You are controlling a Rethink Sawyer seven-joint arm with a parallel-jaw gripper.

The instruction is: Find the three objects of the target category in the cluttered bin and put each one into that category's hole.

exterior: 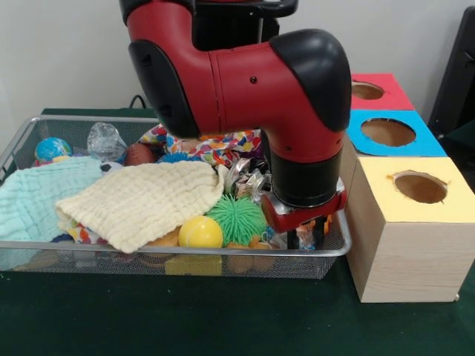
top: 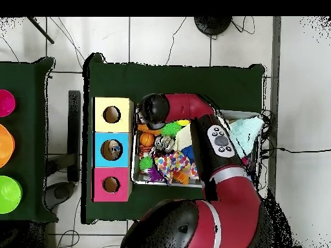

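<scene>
We see the wire mesh bin (exterior: 15, 148) packed full: a cream knitted cloth (exterior: 145, 200) draped over the middle, a mint-green cloth (exterior: 33, 204) at the left end, a small globe ball (exterior: 52, 149) and a crumpled clear plastic bag (exterior: 105, 141) behind them, and a brown ball (exterior: 139, 154) just beside the bag. A patterned multicolour cloth (exterior: 215, 147) lies at the back under the arm. At the front rail sit a yellow ball (exterior: 200, 233) and a green spiky ball (exterior: 237, 217), touching each other, with crinkled foil wrappers (exterior: 247, 180) just behind the spiky ball. Right of the bin stands the wooden box row, touching the bin's end: yellow-topped box (exterior: 386, 178) nearest, blue-topped box (exterior: 415, 145) in the middle, red-topped box (exterior: 393, 93) farthest, each with one round hole. In the overhead view something lies inside the blue hole (top: 112, 149); we can't tell what. The yellow hole (top: 112, 114) and red hole (top: 110, 185) look dark, contents not readable. Which bin items belong to the target category, we cannot tell. The Sawyer arm (exterior: 245, 81) comes down vertically into the bin's right end, next to the yellow-topped box. Its gripper (exterior: 306, 231) is down among the clutter behind the rail; it's partly open, but whether it's holding anything, we can't tell.
</scene>
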